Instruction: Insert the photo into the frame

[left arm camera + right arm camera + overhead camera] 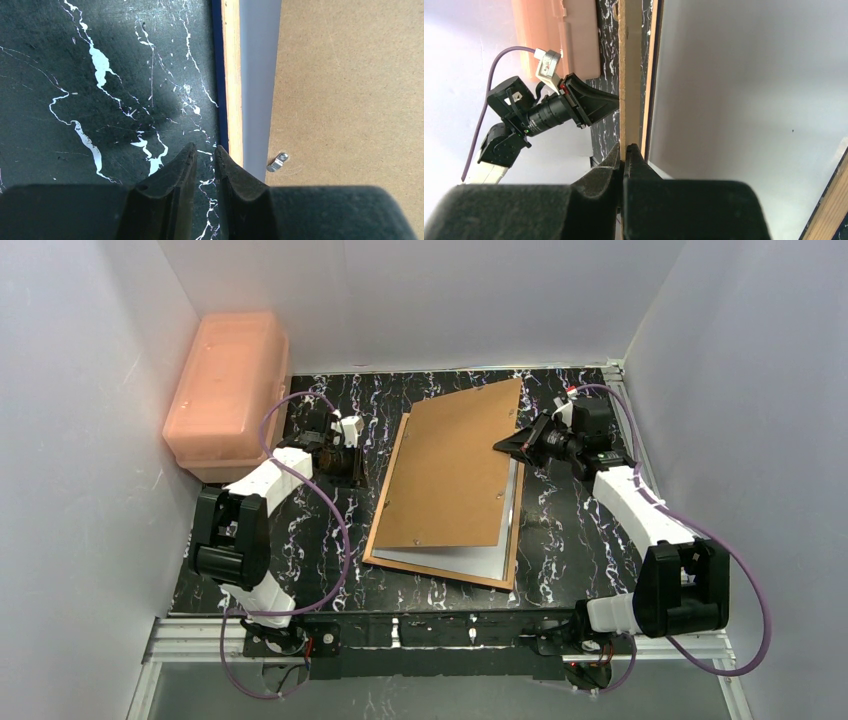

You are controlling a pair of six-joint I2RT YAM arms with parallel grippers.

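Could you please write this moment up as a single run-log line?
right gripper: shut on backing board, its right edge raised off frame | left gripper: slightly open, empty, over table beside frame's left edge

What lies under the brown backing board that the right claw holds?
The frame, with a pale sheet inside it along the near edge. The backing board covers the rest, so no printed picture shows.
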